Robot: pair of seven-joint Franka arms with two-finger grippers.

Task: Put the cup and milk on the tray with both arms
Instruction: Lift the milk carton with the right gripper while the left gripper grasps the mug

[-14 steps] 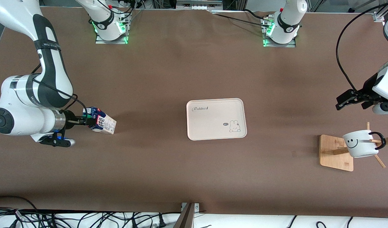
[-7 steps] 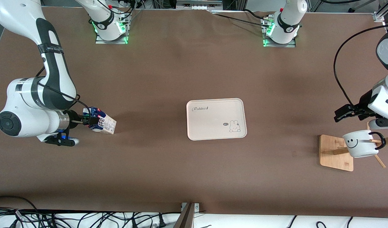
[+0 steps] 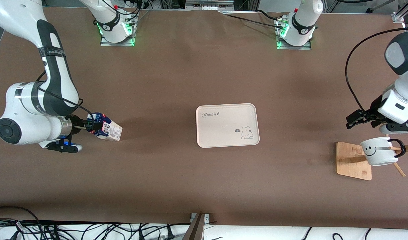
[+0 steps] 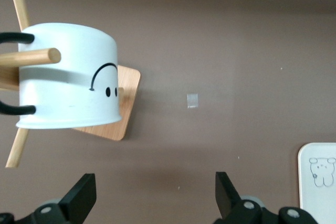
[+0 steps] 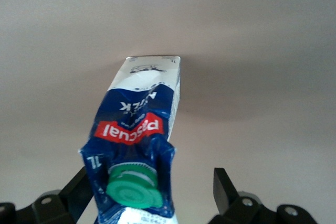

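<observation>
right end effector (image 3: 90,126): fingers spread either side of the blue-topped, green-capped cream milk carton (image 3: 105,130), not clamped, carton on brown tabletop (image 3: 177,73) | left end effector (image 3: 356,118): wide open, empty, above white smiley-face ceramic cup (image 3: 379,151) hung on wooden peg rack (image 3: 353,161) | cream rounded "Rabbit" tray (image 3: 227,125): mid-tabletop, bare

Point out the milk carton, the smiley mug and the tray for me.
milk carton (image 3: 107,130): front view, cream side panel.
smiley mug (image 3: 377,153): front view, white wall beside the face.
tray (image 3: 220,128): front view, bare middle.
</observation>
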